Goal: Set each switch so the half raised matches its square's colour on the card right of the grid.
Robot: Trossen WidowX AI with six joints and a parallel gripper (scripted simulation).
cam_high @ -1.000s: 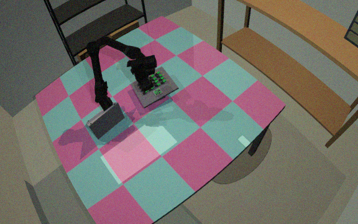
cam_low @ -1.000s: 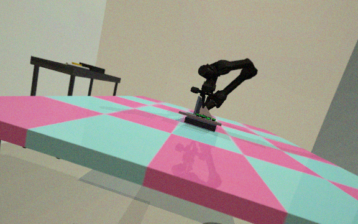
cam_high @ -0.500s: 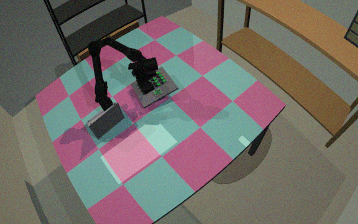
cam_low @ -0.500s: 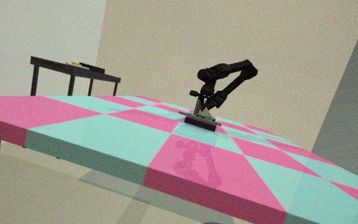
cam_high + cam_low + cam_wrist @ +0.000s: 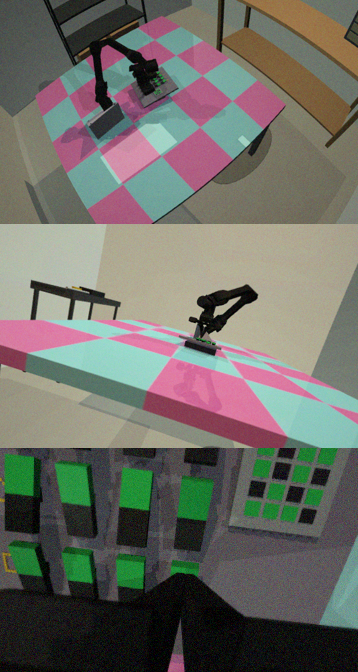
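Observation:
The switch panel [image 5: 171,86] [image 5: 200,348] [image 5: 260,583] carries rows of rocker switches with green far halves and dark near halves. My gripper [image 5: 148,93] [image 5: 183,582] is shut and empty, its tips at the near row's rightmost switch [image 5: 185,567], hiding that switch's near half. Whether the tips touch it is unclear. The card [image 5: 158,92] [image 5: 282,527] lies right of the grid. Its near row reads green, green, green, dark; the row behind reads dark, green, dark, green; the third reads green, dark, green, dark. Its far row is cut off in the wrist view. Which halves are raised is hard to tell.
The panel rests on a pink and teal checkered table [image 5: 199,158] [image 5: 78,358]. A grey box-like block [image 5: 107,122] stands by the arm's base. Yellow marks [image 5: 7,563] lie left of the grid. Shelves [image 5: 273,62] and a dark side table [image 5: 74,295] stand away from the arm.

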